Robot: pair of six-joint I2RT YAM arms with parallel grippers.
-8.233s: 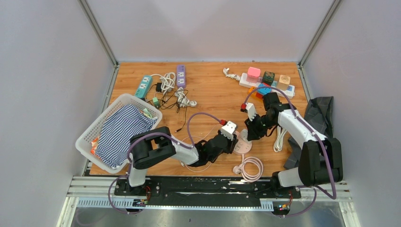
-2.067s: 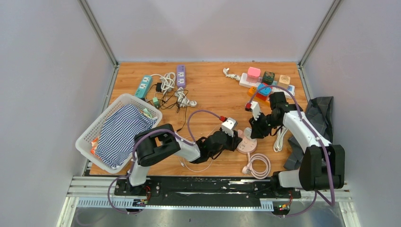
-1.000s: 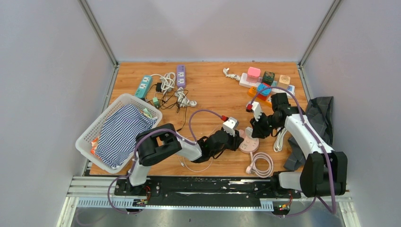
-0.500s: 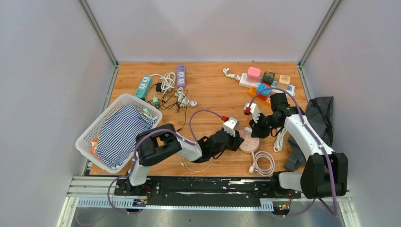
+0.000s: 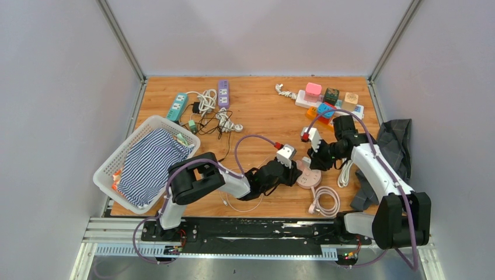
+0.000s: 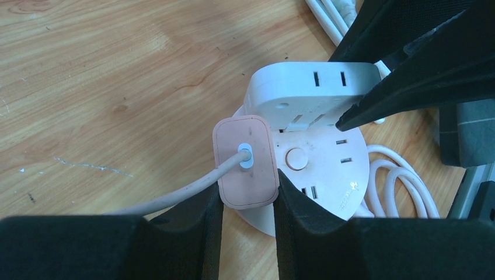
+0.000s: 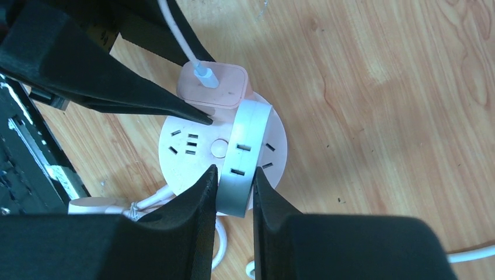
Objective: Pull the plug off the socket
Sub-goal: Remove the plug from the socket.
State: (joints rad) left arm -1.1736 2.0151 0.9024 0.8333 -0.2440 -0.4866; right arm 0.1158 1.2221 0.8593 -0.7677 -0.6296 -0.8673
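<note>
A: Left gripper [image 6: 248, 192]?
B: Clamped on the plug [image 6: 245, 161], one finger against each side. Pink, square, with a pale cord coming out of its back.
A: Where's the plug?
B: On the socket [image 6: 327, 175], at its rim, on the side facing the left arm. It looks seated, but I can't tell how deep.
A: Socket?
B: Round, pink, flat on the table [image 5: 262, 111], near the front edge between the two arms. Its own cord [image 5: 326, 201] is coiled just beside it, on the near side.
A: Right gripper [image 7: 233, 175]?
B: Pinched on the adapter [image 7: 245, 157], which is white with slots showing. It stands upright on the socket's face, just beside the plug.
A: Do the grippers touch?
B: Close, tips almost meeting over the socket. Can't tell about contact.
A: Rest of the table?
B: Basket [image 5: 111, 160] with a striped cloth on the left, power strips [image 5: 223, 92] and loose cables along the far side, dark cloth [image 5: 396, 140] at the right edge.
</note>
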